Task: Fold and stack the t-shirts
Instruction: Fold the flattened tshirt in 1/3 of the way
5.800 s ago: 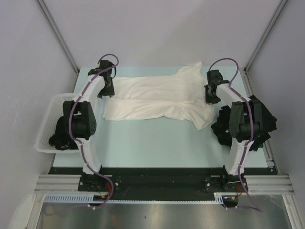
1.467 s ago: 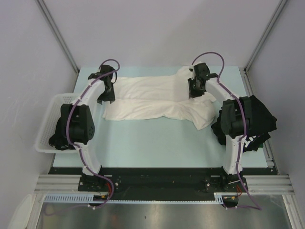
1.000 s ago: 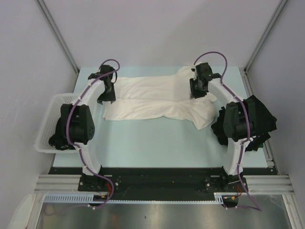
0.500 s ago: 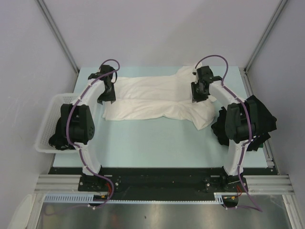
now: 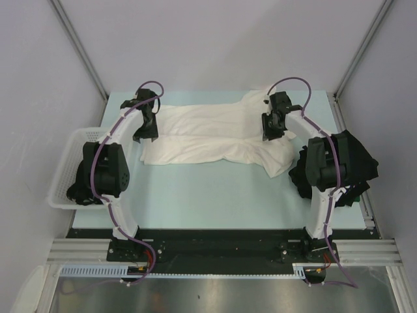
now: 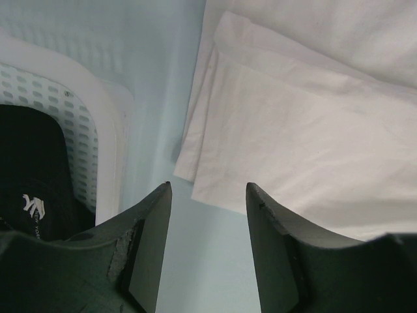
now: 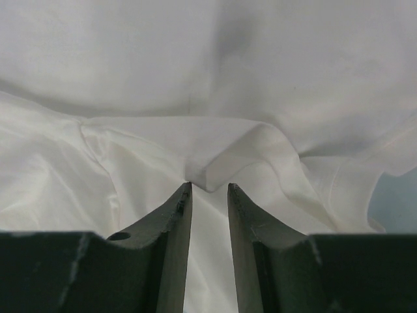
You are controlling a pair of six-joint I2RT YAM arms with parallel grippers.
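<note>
Top view: a cream-white cloth t-shirt (image 5: 208, 134) is laid flat on the pale blue table (image 5: 215, 195), just right of the white plastic mesh basket (image 5: 60, 173). Its long axis runs straight away from the basket. The left gripper (image 5: 144, 130) is positioned at the basket-side hem end. The right gripper (image 5: 270, 130) is positioned at the far, sleeve end. A pile of black cloth t-shirts (image 5: 361, 160) is seen across the table from the basket.

Left wrist view: the jaws are spread wide and nothing is held. The layered hem corner lies just ahead and to the right. The basket is seen on the left, with black printed cloth (image 6: 32, 189) inside.

Right wrist view: the jaws are narrowed around a raised ridge of cloth at the tips. A firm pinch cannot be confirmed.
</note>
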